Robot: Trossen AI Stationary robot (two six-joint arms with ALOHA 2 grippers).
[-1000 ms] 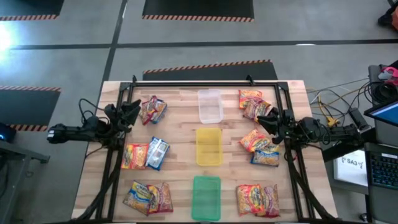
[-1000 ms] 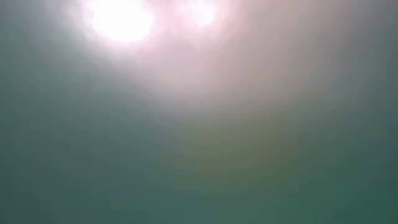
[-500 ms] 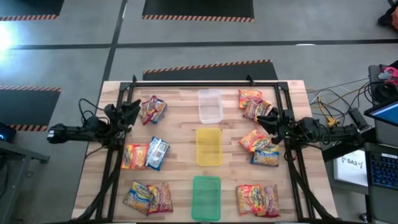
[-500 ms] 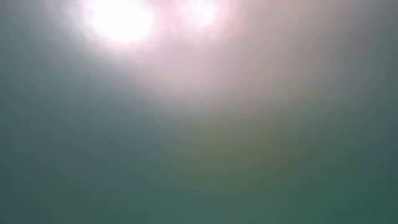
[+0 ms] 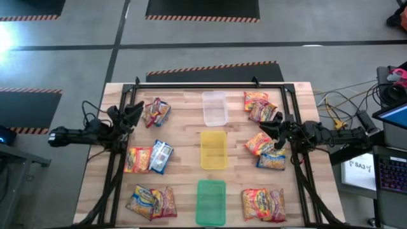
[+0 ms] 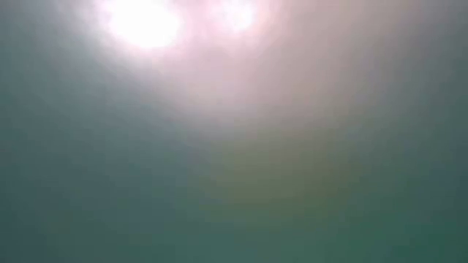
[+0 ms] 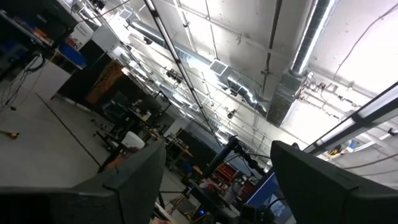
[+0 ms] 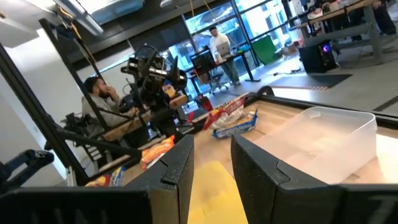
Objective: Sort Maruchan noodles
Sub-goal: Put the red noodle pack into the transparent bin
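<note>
Looked like the very start of sorting: every noodle packet (image 5: 261, 144) lay loose on the bench (image 5: 184, 137), trays bare. Right gripper (image 5: 269, 126), fingers narrowly apart and gripping nothing, hung just beside that packet. Left gripper (image 5: 136, 112) waited, released. Next it needed lowering onto the packet.

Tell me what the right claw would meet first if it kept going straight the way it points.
Probably the yellow tray. The right claw, nearly closed and empty, points across the table toward the middle, where that tray lies ahead with the clear tray beside it. Its height is unclear.
</note>
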